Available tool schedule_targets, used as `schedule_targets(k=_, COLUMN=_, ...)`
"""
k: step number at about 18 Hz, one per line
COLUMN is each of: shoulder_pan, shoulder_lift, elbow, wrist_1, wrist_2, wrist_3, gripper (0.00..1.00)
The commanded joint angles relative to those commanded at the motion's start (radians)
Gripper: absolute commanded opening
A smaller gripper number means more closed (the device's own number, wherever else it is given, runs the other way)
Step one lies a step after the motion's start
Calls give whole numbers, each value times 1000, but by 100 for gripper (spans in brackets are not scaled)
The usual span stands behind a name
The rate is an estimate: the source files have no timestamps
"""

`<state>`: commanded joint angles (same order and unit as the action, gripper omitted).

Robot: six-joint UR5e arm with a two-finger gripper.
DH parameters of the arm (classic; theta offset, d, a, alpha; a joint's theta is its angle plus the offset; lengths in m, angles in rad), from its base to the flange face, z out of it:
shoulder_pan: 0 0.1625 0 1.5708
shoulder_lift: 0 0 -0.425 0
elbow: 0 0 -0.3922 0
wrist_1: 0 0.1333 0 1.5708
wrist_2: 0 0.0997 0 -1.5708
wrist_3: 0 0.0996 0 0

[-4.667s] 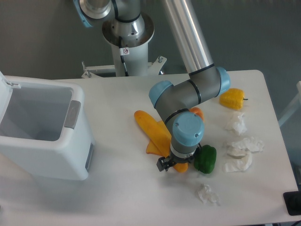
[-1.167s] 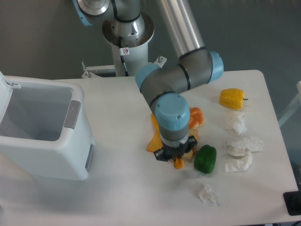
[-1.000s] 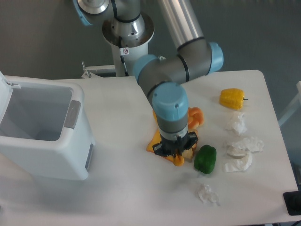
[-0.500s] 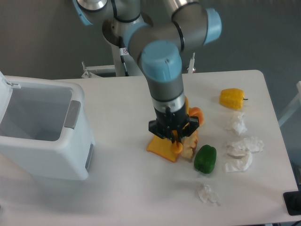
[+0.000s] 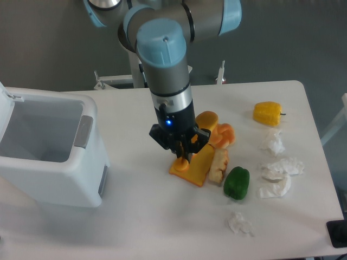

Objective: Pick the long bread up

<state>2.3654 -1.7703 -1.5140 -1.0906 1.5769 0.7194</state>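
Counted items on the surface (image 5: 135, 227)

Two peppers: one yellow (image 5: 268, 113), one green (image 5: 236, 182). Four crumpled white paper wads (image 5: 272, 143). One white bin (image 5: 46, 146). One flat orange wedge slice (image 5: 196, 168). One knotted bun (image 5: 223, 135).

The long bread (image 5: 184, 161) is orange-yellow, gripped in a black claw (image 5: 181, 154) on a grey arm (image 5: 171, 92) with light-blue caps and a small blue light. Beneath lies a flat yellow-orange wedge slice (image 5: 196, 167); beside it a pale tan-and-orange piece (image 5: 218, 166) and an orange bun (image 5: 224, 134). One pepper (image 5: 236, 183) is dark green, another (image 5: 268, 113) yellow. Crumpled paper wads (image 5: 278, 174) are white, like the table (image 5: 135, 216) and the bin (image 5: 49, 151), whose latch is grey.
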Motion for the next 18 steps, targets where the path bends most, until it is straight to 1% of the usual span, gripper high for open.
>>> schedule_targets(k=18, shoulder_pan=14, shoulder_lift=6, elbow=0, wrist_1=0, wrist_2=-38, wrist_3=-2, gripper=1)
